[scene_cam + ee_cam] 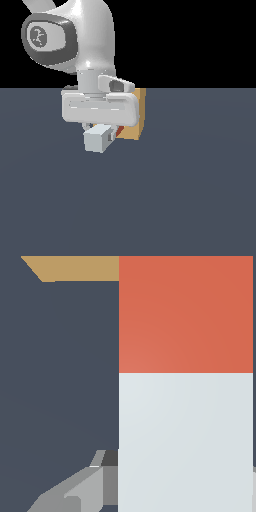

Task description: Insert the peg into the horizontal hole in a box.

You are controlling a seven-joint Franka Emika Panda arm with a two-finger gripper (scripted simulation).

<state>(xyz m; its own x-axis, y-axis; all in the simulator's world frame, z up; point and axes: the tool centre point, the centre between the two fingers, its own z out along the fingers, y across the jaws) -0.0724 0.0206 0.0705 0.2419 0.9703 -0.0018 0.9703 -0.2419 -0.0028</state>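
Note:
The peg (98, 138) is held level just above the floor, its pale grey-white end facing the camera and its red-orange end (119, 131) pointing at the tan box (137, 114) right behind it. My gripper (101, 128) is shut on the peg. Hand and peg cover most of the box face, so the hole is hidden. In the wrist view the peg (185, 421) fills most of the picture, with its red end (185, 313) toward a strip of the box (75, 267). One grey finger (82, 491) shows beside the peg.
The dark grey-blue floor (190, 190) spreads all around the box and arm. The arm's white link (75, 35) rises above the hand at the exterior view's left.

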